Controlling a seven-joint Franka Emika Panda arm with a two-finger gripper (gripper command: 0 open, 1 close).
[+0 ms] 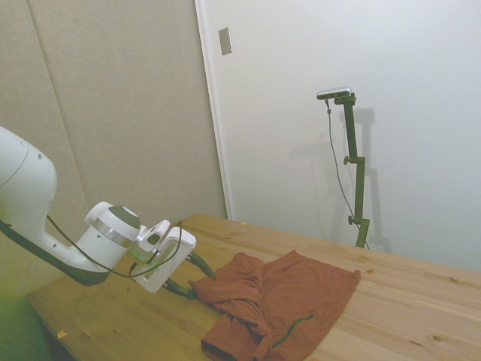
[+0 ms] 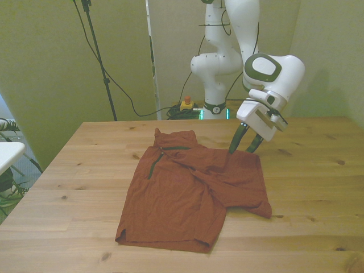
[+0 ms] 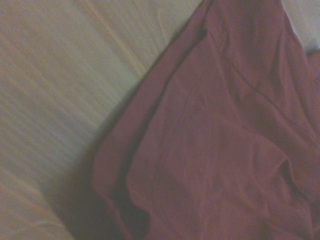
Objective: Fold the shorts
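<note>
The rust-red shorts [image 2: 187, 190] lie partly flat on the wooden table [image 2: 318, 187], with one side bunched and folded over toward the front view's right. A thin dark green trim [image 2: 154, 165] runs near the waist. In the side view the shorts [image 1: 282, 301] spread from the gripper toward the table's near edge. My gripper [image 2: 240, 152] is tilted down, its fingers open, tips at the shorts' far edge on the front view's right. From the side, the gripper [image 1: 204, 286] meets the cloth's corner. The wrist view shows a blurred fold of the shorts [image 3: 225, 150] on the wood.
Bare wood [image 1: 421, 301] surrounds the shorts on all sides. A white object [image 2: 8, 153] sits beyond the table at the front view's left edge. Cables and a red button [image 2: 186, 103] lie behind the table by the robot base.
</note>
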